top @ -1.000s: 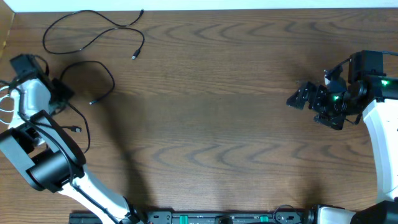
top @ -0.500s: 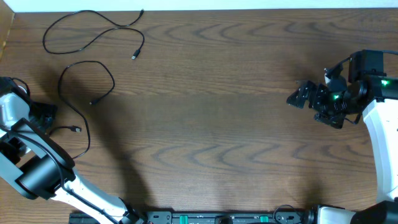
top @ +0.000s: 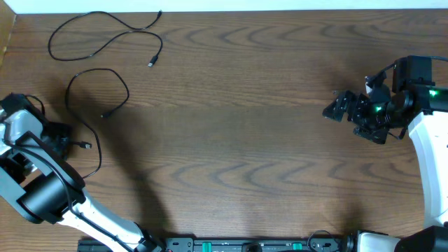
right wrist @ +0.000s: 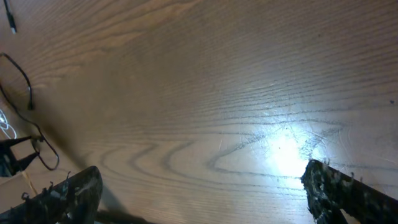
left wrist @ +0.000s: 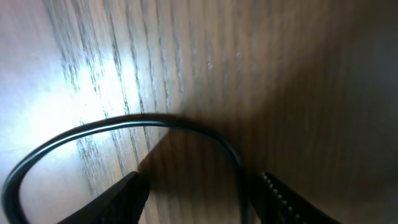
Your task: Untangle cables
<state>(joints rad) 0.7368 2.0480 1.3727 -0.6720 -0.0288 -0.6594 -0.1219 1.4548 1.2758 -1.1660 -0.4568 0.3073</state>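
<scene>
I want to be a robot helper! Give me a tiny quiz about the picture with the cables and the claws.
1. True or false: the right claw is gripping a cable.
2. Pick one. From overhead, the looped black cable lies: A) on the robot's left side of the table; B) under the right claw; C) in the middle of the table.
3. Fill the gap: in the left wrist view, the curving cable in front of the left claw is coloured ____.
Key: 1 false, it is open and empty. 2 A. 3 black.
</scene>
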